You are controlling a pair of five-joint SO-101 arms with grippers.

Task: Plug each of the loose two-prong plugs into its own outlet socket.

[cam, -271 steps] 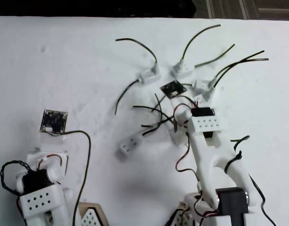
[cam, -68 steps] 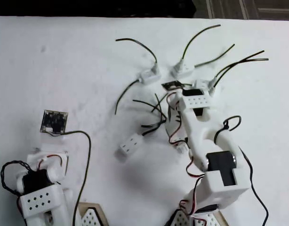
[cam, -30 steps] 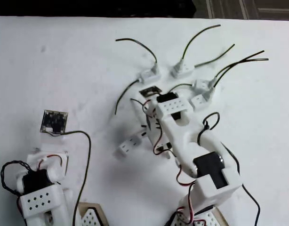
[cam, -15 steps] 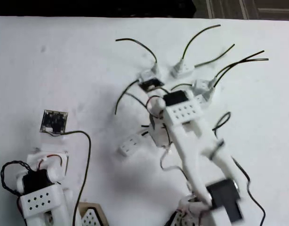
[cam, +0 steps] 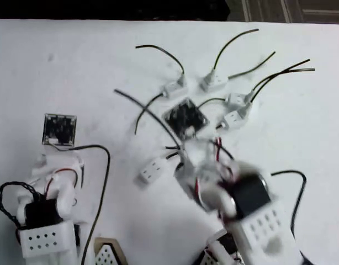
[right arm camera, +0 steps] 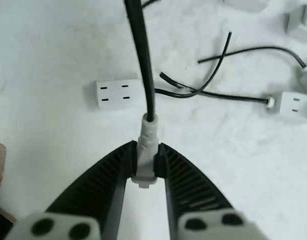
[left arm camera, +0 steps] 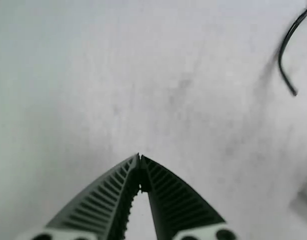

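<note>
My right gripper [right arm camera: 146, 167] is shut on a pale two-prong plug [right arm camera: 146, 150], whose black cord [right arm camera: 141, 55] runs away from the fingers. Beyond it a white outlet socket block [right arm camera: 118, 93] lies flat with its slots up, apart from the plug. In the high view my right arm [cam: 230, 190] is blurred near the table's front, and the held cord [cam: 144, 110] trails up to the left. The socket block [cam: 153, 170] lies just left of that arm. My left gripper [left arm camera: 139, 172] is shut on nothing above bare table, with its arm [cam: 48, 193] at the front left.
Several white plug and socket pieces with black cords lie at the back: one [cam: 174, 87], another [cam: 213, 81], a pair [cam: 236, 107]. A second white piece [right arm camera: 293, 105] and crossed loose cords [right arm camera: 213, 75] lie past the socket block. A cord end [left arm camera: 288, 55] lies near the left gripper.
My right arm has pulled back toward the table's front with the plug, dragging its cord up and to the left. The left arm has shifted slightly forward.
</note>
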